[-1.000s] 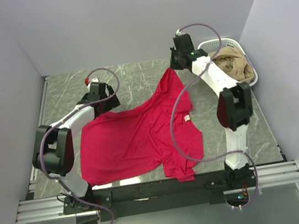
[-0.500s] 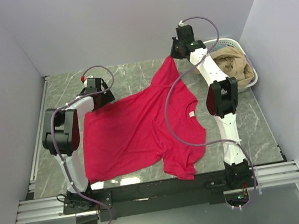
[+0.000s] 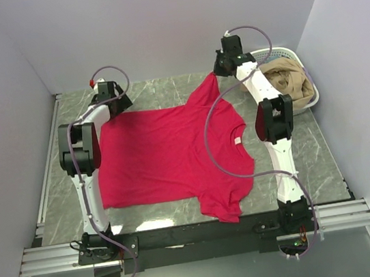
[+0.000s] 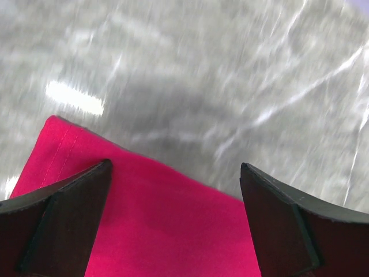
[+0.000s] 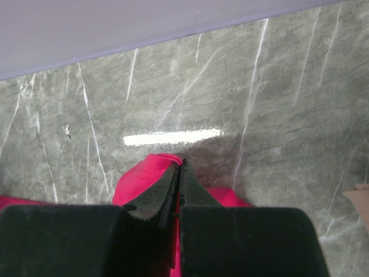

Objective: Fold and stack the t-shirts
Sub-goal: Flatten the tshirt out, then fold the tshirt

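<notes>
The red t-shirt (image 3: pixel 174 157) lies spread but unfolded on the table (image 3: pixel 165 93), its far sleeve clamped in the right gripper (image 5: pixel 180 168), the left gripper (image 4: pixel 176 173) wide apart over a hem corner, a tan garment (image 3: pixel 289 82) waiting in the basket (image 3: pixel 261 53), nothing folded or stacked

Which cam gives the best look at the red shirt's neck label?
Top external. The white neck label shows as a small patch at the collar of the red t-shirt. Left wrist shows only a shirt corner, right wrist only a pinched bit of red cloth; neither catches the label.
</notes>
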`<state>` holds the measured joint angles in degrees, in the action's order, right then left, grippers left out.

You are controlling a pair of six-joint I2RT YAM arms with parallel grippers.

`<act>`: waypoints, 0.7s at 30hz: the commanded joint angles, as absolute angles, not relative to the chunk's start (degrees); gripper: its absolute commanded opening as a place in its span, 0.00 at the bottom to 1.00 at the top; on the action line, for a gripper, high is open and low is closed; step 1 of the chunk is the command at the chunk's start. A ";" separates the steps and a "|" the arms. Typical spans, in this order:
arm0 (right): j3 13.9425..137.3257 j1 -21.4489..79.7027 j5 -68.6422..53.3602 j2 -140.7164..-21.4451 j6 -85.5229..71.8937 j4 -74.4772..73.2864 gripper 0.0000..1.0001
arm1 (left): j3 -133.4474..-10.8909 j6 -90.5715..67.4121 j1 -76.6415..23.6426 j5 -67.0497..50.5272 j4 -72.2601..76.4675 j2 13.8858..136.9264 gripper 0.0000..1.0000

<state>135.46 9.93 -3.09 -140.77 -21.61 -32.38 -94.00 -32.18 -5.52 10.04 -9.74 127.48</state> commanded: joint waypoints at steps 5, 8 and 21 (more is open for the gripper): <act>139.84 7.65 -9.31 -143.18 -21.71 -28.30 0.00 | -99.76 -31.38 -4.48 4.84 -11.69 130.61 0.99; 136.15 7.56 -14.40 -140.54 -20.83 -25.67 0.00 | -97.48 -31.03 -4.39 2.03 -9.50 127.63 0.99; 127.20 11.07 -21.18 -129.93 -12.75 -29.54 0.00 | -91.76 -31.29 -4.13 1.67 -8.26 122.08 0.99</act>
<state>132.38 9.21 -18.48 -139.94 -16.34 -29.52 -92.79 -31.24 -4.36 3.25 -9.32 126.28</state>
